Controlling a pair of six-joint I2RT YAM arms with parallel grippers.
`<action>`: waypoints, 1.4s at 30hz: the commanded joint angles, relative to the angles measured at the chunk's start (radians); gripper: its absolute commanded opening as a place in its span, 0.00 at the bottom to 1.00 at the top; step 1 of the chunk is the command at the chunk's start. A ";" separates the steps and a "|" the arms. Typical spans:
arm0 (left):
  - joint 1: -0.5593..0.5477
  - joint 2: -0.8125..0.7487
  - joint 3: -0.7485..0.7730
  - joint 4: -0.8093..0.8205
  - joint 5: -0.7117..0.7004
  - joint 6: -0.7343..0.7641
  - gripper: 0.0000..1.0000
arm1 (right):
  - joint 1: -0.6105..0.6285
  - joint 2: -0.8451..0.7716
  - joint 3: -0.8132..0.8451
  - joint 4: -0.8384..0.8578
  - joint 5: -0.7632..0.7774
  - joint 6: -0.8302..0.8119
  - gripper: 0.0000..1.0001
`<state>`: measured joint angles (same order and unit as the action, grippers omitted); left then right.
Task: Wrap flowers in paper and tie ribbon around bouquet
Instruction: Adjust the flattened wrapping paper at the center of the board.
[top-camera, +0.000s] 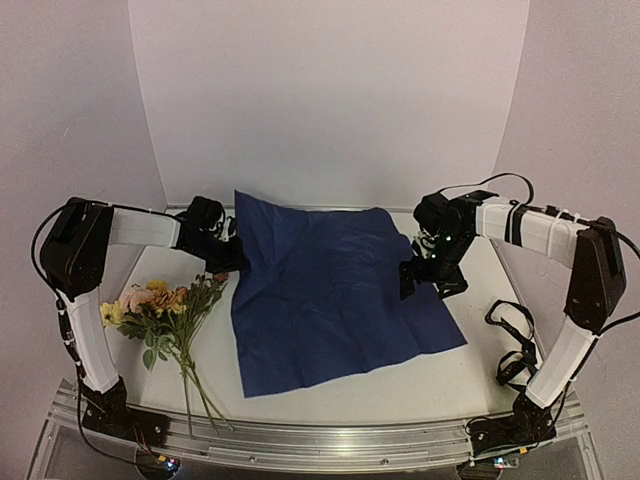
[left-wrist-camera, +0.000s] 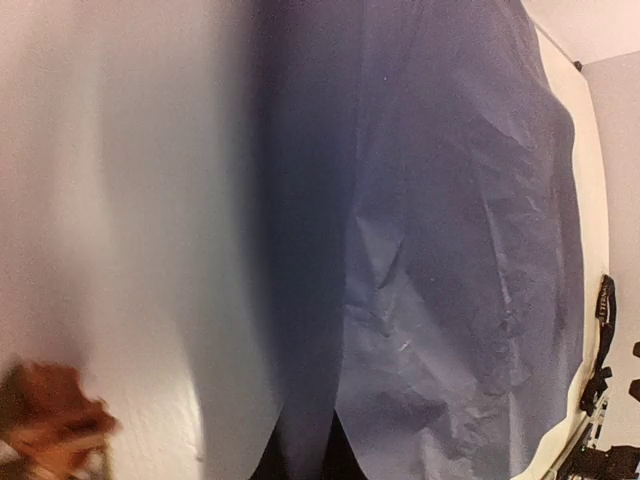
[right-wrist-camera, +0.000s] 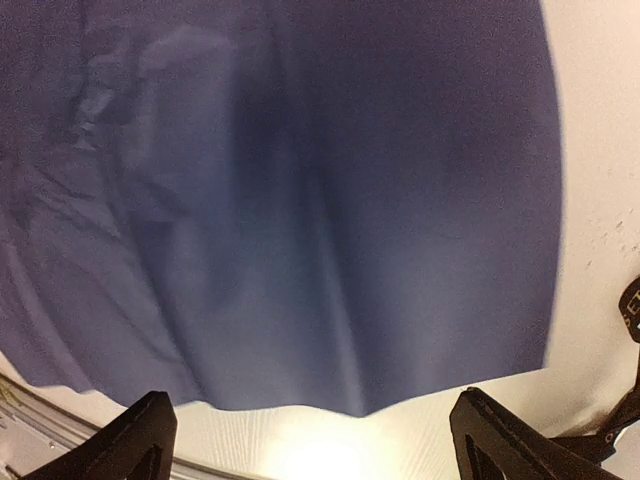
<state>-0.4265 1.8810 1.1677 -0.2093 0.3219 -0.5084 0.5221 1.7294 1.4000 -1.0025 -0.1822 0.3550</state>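
My left fingers (top-camera: 226, 257) are clenched on the left edge of the paper (top-camera: 330, 295). My right fingers (top-camera: 427, 280) stand released over its right edge. The ribbon (top-camera: 510, 345) print is too small to read.

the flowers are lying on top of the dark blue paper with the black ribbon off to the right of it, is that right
Not quite. The flowers lie on the bare table just left of the paper, not on top of it; the top external view shows this. The black ribbon is indeed off to the paper's right.
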 joint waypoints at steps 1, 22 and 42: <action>0.148 0.089 0.201 -0.144 0.224 0.203 0.00 | -0.005 -0.007 -0.023 0.063 0.080 0.001 0.98; 0.130 0.180 0.255 -0.129 0.252 0.053 0.00 | -0.054 0.107 -0.061 0.070 0.094 0.091 0.95; 0.061 0.045 0.087 0.018 0.129 -0.254 0.00 | 0.114 -0.223 -0.594 0.474 0.086 0.728 0.98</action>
<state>-0.3626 1.9442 1.2366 -0.2216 0.4566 -0.7400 0.5996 1.5546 0.9227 -0.7543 -0.1452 0.8831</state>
